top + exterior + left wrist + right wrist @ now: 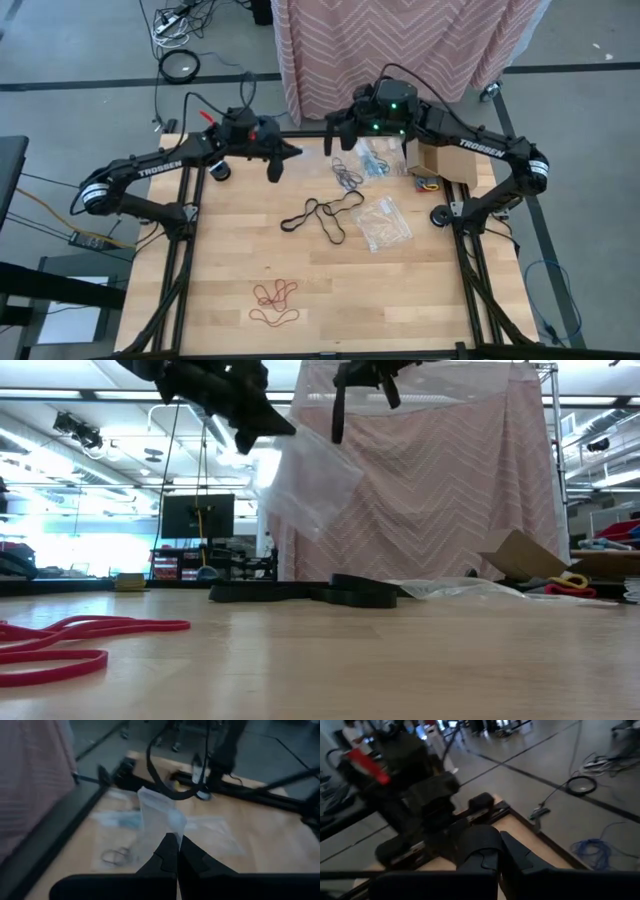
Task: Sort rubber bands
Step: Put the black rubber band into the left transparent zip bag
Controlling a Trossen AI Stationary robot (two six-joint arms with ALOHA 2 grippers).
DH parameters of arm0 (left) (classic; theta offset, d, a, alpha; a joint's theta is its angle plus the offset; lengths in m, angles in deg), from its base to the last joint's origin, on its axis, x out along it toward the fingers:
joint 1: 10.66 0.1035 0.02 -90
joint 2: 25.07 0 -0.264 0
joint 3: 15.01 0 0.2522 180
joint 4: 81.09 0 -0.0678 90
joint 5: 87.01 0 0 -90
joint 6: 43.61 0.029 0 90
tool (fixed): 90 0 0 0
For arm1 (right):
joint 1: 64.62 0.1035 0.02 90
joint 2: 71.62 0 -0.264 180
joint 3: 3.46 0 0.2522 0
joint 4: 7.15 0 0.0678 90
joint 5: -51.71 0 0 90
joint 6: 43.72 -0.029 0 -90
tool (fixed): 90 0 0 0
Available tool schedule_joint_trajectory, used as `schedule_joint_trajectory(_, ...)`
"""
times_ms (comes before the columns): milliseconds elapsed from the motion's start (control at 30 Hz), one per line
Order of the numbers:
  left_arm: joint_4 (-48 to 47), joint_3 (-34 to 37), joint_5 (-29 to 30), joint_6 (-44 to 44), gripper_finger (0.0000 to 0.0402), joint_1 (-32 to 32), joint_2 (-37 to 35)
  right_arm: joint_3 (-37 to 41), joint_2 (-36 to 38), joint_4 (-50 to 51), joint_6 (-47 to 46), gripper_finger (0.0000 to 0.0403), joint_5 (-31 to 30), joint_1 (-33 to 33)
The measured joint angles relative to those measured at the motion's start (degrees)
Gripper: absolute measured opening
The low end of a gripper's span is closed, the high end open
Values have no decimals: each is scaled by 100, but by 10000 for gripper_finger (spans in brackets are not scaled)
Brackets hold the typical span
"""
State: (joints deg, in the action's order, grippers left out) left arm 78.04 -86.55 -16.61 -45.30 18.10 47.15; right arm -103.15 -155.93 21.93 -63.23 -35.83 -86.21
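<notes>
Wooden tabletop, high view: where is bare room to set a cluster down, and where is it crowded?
Free: the left half of the light wooden tabletop, between the black rubber-band loops and the left frame, and the near right corner, right of the red rubber bands. Crowded: the far right, with clear plastic bags, dark bands and a cardboard box.

The left claw (177, 851) pinches a clear bag (156, 827) — its contents blur away. Beyond it, the bands (116, 855) on the tabletop (260, 840) smear; the claw's base is cut off.
</notes>
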Motion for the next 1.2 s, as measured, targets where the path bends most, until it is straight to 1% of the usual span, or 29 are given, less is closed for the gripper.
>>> schedule_joint_trajectory(100,177,-2,227,-13,0,-3,109,-7,-56,-100,-68,0,-121,-117)
schedule_joint_trajectory(167,200,-2,578,-17,0,-56,223,-4,-115,-126,-194,0,-134,-250)
schedule_joint_trajectory(233,200,-2,1007,-1,0,-123,359,-13,-248,-414,-314,0,-215,-323)
schedule_joint_trajectory(300,252,-2,1252,8,0,-189,511,-9,-359,-439,-413,0,-305,-398)
schedule_joint_trajectory(433,387,-2,1297,107,0,-259,760,-7,-571,-513,-551,0,-312,-510)
schedule_joint_trajectory(567,387,3,1502,140,0,-263,878,-7,-640,-438,-616,0,-306,-582)
schedule_joint_trajectory(1200,383,-2,1506,144,0,-262,883,0,-647,-222,-611,0,-276,-599)
